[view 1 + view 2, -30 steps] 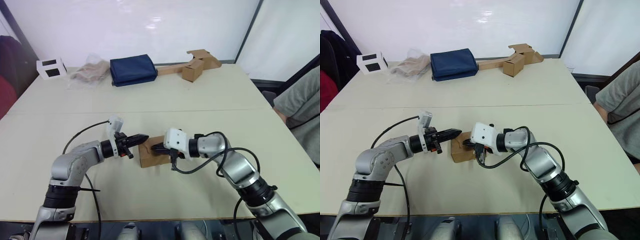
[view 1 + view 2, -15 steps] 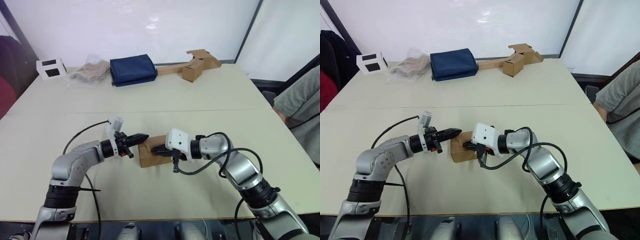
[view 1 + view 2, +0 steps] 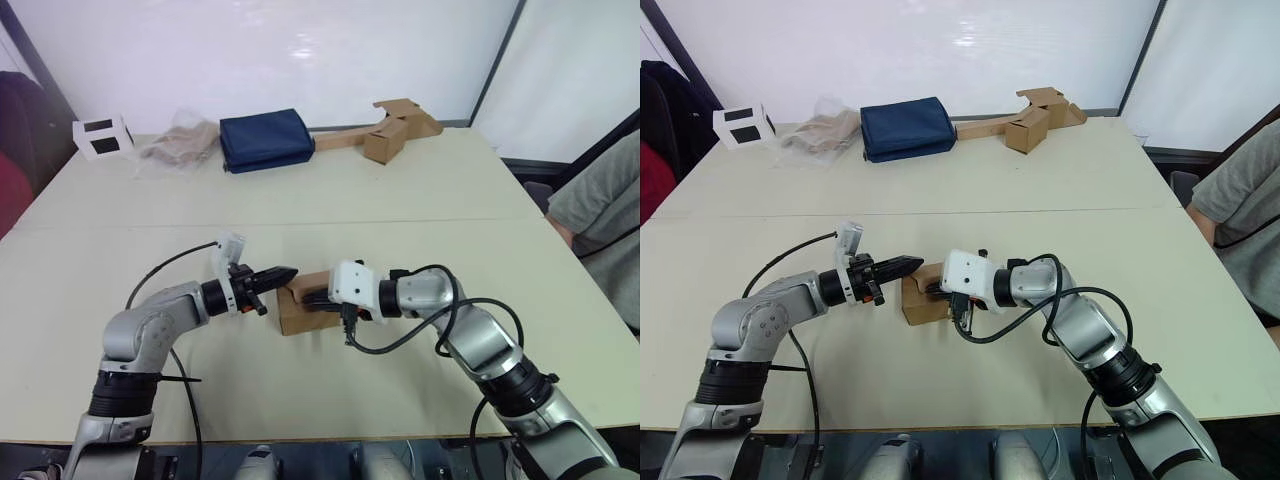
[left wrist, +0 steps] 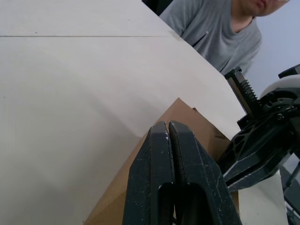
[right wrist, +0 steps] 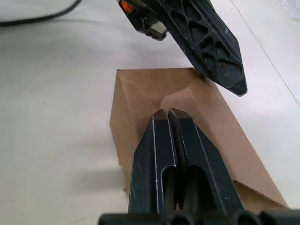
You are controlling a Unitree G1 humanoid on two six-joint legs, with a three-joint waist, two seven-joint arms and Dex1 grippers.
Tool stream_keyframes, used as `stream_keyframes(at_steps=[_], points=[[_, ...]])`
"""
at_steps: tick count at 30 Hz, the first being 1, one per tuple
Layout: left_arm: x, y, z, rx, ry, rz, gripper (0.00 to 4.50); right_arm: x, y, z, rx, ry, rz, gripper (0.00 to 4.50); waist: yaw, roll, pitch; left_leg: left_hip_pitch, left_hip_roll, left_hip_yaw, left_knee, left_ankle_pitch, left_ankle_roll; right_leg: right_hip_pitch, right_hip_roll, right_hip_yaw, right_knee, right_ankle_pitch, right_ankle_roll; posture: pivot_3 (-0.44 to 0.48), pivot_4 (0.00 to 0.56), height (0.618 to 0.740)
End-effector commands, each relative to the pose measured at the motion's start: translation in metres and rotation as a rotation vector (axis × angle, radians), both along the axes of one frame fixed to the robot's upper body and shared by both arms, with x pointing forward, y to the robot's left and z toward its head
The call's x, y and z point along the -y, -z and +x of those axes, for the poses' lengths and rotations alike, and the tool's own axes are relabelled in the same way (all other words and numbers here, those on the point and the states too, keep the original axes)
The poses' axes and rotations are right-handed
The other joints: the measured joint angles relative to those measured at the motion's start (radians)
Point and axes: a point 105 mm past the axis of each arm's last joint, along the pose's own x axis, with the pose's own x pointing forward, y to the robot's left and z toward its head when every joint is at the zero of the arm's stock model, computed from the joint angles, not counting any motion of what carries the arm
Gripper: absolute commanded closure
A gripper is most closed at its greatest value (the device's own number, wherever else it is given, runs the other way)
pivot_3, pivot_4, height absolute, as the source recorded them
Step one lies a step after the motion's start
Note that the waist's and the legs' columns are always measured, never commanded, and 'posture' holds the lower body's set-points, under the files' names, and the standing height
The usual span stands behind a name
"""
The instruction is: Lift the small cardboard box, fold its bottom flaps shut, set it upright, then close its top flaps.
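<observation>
The small cardboard box (image 3: pixel 296 318) is plain brown and lies on the beige table (image 3: pixel 330 205) between my two arms. My left gripper (image 3: pixel 291 271) is shut, and its tips hover just over the box's upper left edge. From the other side my right gripper (image 3: pixel 304 297) is also shut and lies along the box's top face. In the right wrist view the shut fingers (image 5: pixel 159 140) rest on the dented brown panel (image 5: pixel 136 93), with the left gripper (image 5: pixel 206 42) just beyond. In the left wrist view the left gripper (image 4: pixel 168 124) points at the box's corner (image 4: pixel 187 117).
Along the far edge of the table stand a white box with black windows (image 3: pixel 102 136), a crumpled plastic bag (image 3: pixel 180 144), a navy blue bag (image 3: pixel 265 139) and a brown box joined to a cardboard strip (image 3: pixel 392 130). A person in grey (image 3: pixel 605 215) sits at the right.
</observation>
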Motion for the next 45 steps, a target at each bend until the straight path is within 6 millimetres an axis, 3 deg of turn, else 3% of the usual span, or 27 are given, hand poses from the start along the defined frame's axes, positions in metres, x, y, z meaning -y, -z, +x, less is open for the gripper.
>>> stream_keyframes(at_steps=[1, 10, 18, 25, 30, 35, 40, 45], points=[[0.001, -0.007, -0.002, 0.023, 0.01, -0.017, 4.45, 0.002, 0.005, 0.009, 0.038, 0.038, -0.043, 4.5, 0.0, 0.0, 0.0, 0.0, 0.0, 0.0, 0.0, 0.0, 0.0, 0.0, 0.0, 0.0, 0.0, 0.0, 0.0, 0.0, 0.15, 0.74], [0.004, 0.001, -0.008, 0.043, 0.042, 0.061, 4.45, 0.0, 0.005, 0.011, 0.034, 0.035, -0.037, 4.5, 0.0, 0.0, 0.0, 0.0, 0.0, 0.0, 0.0, 0.0, 0.0, 0.0, 0.0, 0.0, 0.0, 0.0, 0.0, 0.0, 0.15, 0.74], [0.008, 0.016, -0.011, 0.132, 0.091, 0.255, 4.45, 0.004, -0.015, -0.004, -0.063, -0.009, 0.065, 4.5, 0.002, 0.0, 0.0, 0.0, 0.0, 0.0, 0.0, 0.0, 0.0, 0.001, 0.0, 0.0, -0.001, 0.0, 0.0, 0.0, 0.15, 0.74], [0.007, 0.02, -0.01, 0.194, 0.12, 0.346, 4.45, 0.009, -0.028, -0.002, -0.083, 0.018, 0.123, 4.5, 0.001, 0.0, 0.0, 0.0, 0.0, 0.0, 0.0, 0.0, 0.0, 0.001, 0.0, 0.0, -0.001, 0.0, 0.0, 0.0, 0.15, 0.74], [0.007, 0.013, -0.009, 0.223, 0.123, 0.34, 4.45, 0.011, -0.031, 0.002, -0.091, 0.044, 0.163, 4.5, 0.001, 0.0, 0.0, 0.0, 0.0, 0.0, 0.0, 0.0, 0.0, 0.001, 0.0, 0.0, -0.001, 0.0, 0.0, 0.0, 0.15, 0.74], [0.009, -0.018, -0.011, 0.217, 0.107, 0.195, 4.45, 0.014, -0.031, 0.017, -0.062, 0.115, 0.187, 4.5, 0.0, 0.0, 0.0, 0.0, 0.0, 0.0, 0.0, 0.0, 0.0, 0.001, 0.0, 0.0, -0.001, 0.0, 0.0, 0.0, 0.15, 0.74], [0.013, -0.017, -0.015, 0.218, 0.12, 0.214, 4.45, 0.013, -0.026, 0.017, -0.062, 0.108, 0.173, 4.5, -0.001, 0.0, 0.0, 0.0, 0.0, 0.0, -0.001, 0.0, 0.0, 0.0, 0.0, 0.0, -0.001, 0.0, 0.0, 0.0, 0.15, 0.74], [0.016, -0.002, -0.018, 0.211, 0.133, 0.277, 4.45, 0.012, -0.016, 0.014, -0.072, 0.093, 0.138, 4.5, -0.001, 0.0, 0.0, 0.0, 0.0, 0.0, -0.001, 0.0, 0.0, 0.0, 0.0, 0.0, -0.001, 0.0, 0.0, 0.0, 0.15, 0.74]])
